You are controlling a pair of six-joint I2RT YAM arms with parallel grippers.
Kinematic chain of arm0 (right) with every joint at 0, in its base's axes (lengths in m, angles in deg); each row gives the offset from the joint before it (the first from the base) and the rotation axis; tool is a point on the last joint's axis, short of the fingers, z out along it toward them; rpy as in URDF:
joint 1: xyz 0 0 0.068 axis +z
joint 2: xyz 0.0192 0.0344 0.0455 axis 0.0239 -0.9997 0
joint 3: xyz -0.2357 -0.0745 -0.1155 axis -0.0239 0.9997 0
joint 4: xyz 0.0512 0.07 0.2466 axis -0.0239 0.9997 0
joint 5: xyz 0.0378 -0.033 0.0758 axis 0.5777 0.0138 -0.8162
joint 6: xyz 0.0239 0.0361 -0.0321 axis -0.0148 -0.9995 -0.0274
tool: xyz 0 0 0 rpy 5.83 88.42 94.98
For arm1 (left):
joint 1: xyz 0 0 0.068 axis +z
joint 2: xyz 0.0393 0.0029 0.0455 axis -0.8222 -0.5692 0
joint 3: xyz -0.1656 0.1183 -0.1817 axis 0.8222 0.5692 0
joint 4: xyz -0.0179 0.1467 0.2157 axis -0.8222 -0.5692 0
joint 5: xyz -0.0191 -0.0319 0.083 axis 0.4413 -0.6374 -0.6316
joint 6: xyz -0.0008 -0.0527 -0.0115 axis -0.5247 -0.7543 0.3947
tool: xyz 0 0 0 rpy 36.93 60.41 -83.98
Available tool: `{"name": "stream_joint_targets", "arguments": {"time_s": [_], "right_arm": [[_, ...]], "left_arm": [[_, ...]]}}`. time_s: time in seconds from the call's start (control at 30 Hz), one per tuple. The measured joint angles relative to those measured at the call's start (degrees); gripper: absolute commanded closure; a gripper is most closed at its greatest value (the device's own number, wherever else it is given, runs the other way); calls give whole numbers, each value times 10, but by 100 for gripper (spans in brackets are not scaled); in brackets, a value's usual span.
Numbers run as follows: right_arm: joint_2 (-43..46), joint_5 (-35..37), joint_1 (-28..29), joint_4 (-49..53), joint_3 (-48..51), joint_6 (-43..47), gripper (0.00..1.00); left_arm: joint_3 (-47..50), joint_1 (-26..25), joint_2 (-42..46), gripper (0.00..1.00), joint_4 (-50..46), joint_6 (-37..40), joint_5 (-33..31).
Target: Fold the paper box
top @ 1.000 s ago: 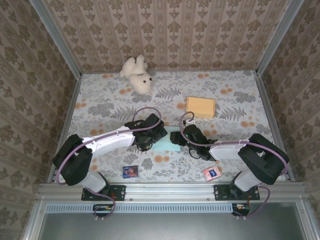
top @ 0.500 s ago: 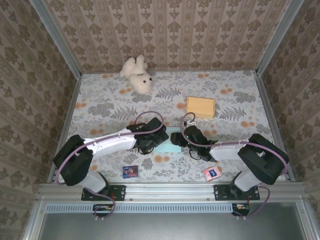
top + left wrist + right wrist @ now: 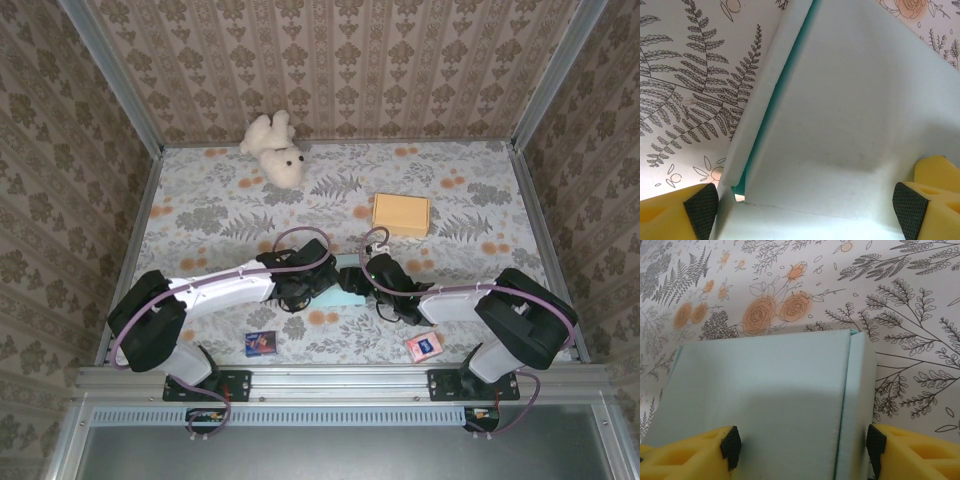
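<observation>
Where the fern-and-rose desk (image 3: 470, 200) meets damask-papered walls (image 3: 350, 60), a teddy bear (image 3: 275, 148) lies at the far edge. Midway along, nearer the near edge, the pale paper box (image 3: 345, 285) sits between the left gripper (image 3: 805, 205) and right gripper (image 3: 801, 445), both jaws spread wide over it, perhaps pressing it.

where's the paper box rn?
Top view: paper box lies midway across the table, between the left claw and right claw, below-left of the orange box.
</observation>
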Motion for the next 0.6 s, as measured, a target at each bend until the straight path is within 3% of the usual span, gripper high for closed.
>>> {"name": "stream_joint_targets", "arguments": {"time_s": [0.4, 0.6], "right_arm": [[-1, 0, 0, -5, 4, -2, 30], [-2, 0, 0, -4, 7, -2, 30]], "left_arm": [[24, 0, 0, 14, 8, -11, -18], [41, 1, 0, 22, 24, -18, -21]]}}
